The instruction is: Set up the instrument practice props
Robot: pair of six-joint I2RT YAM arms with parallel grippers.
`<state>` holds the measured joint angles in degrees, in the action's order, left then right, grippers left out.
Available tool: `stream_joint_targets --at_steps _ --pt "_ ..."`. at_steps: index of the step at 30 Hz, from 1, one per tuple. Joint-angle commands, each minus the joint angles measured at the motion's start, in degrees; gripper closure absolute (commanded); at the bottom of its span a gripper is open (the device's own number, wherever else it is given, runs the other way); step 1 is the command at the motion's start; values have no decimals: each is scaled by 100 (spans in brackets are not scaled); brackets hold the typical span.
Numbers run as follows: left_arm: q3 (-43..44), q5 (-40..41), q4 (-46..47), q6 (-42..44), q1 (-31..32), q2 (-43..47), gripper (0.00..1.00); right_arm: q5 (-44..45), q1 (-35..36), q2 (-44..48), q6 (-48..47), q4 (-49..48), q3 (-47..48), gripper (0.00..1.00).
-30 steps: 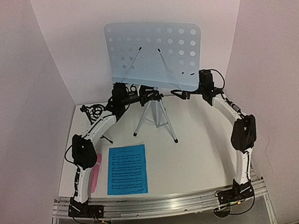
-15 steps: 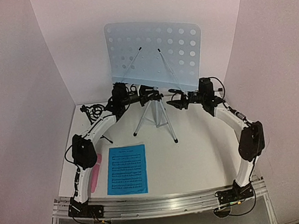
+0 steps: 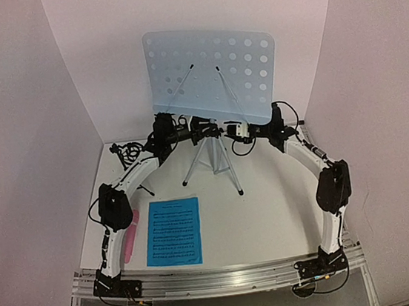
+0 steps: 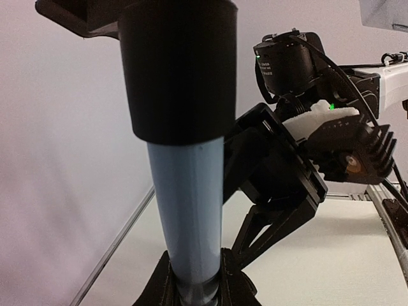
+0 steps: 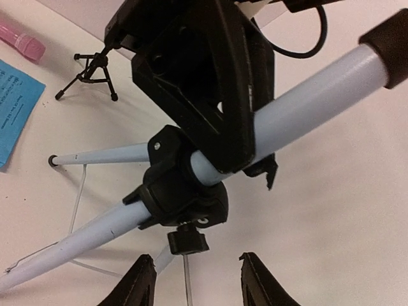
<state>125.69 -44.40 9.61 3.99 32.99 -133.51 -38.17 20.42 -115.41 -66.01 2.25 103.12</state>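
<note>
The music stand's pale-blue perforated desk rises at the back centre on a silver tripod. My left gripper is shut on the stand's pale-blue pole, with a finger pressed on each side of it. My right gripper is open, its fingertips spread just short of the black clamp knob on the tripod hub. One bright-blue sheet-music page lies flat front left. The pink microphone lies to its left. The small black mic stand stands beyond them.
White walls close in the back and both sides. The tripod legs splay over the middle of the table. My left arm reaches over the microphone's side. A metal rail runs along the near edge.
</note>
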Motion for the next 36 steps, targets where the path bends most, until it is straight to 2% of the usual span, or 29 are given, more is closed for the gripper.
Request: stream_joint_targets --at_steps 1,11,24,27,31,36 --pt "123 117 1 704 -56 -48 100 -10 191 -115 -682 459 334 57" --pt "84 116 43 700 -57 -10 100 22 284 -368 -714 584 549 78" --pt "108 46 21 668 -56 -26 100 145 290 -662 -894 745 990 80" --pt "98 48 16 665 -56 -17 100 81 290 -612 -896 780 965 85" --pt "105 58 15 670 -58 -29 100 38 320 -527 -892 906 912 98" --pt "74 83 12 702 -56 -23 100 -232 322 -480 -252 1618 1050 100"
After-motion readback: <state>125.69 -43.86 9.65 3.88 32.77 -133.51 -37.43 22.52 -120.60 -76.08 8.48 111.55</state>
